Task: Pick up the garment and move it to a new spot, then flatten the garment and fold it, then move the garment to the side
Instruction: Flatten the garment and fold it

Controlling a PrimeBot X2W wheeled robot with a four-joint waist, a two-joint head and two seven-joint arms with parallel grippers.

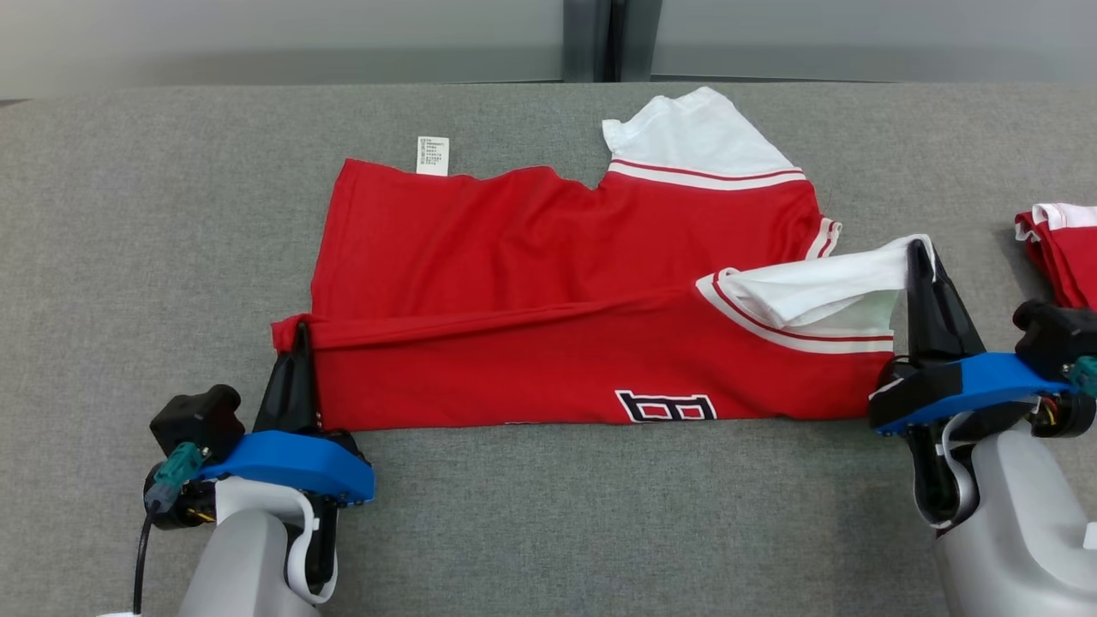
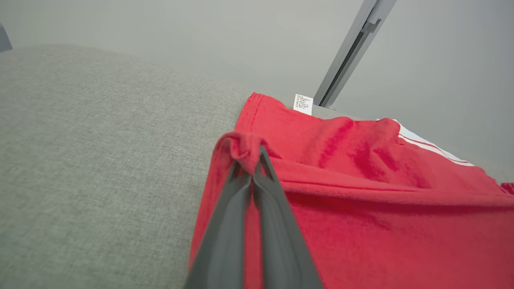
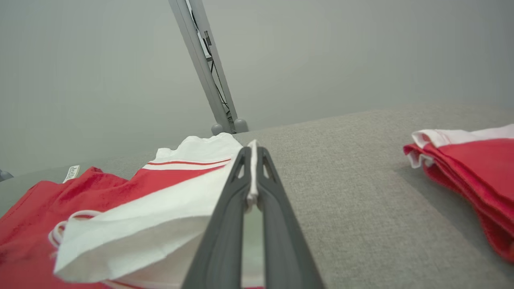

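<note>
A red garment point(image 1: 548, 283) with white sleeves lies across the grey table, its near long edge lifted and folded partway over the rest. My left gripper point(image 1: 299, 330) is shut on the garment's red hem corner at the left end; in the left wrist view the red cloth point(image 2: 361, 180) bunches over the closed fingertips point(image 2: 263, 154). My right gripper point(image 1: 919, 248) is shut on the edge of the white sleeve point(image 1: 823, 287) at the right end; the right wrist view shows white fabric point(image 3: 160, 216) pinched between the fingers point(image 3: 252, 152). A white care label point(image 1: 433, 155) sticks out at the far edge.
A second red and white folded garment point(image 1: 1063, 248) lies at the table's right edge, also seen as a folded stack point(image 3: 470, 168) in the right wrist view. A grey wall with a vertical metal post point(image 1: 587, 38) stands behind the table point(image 1: 128, 257).
</note>
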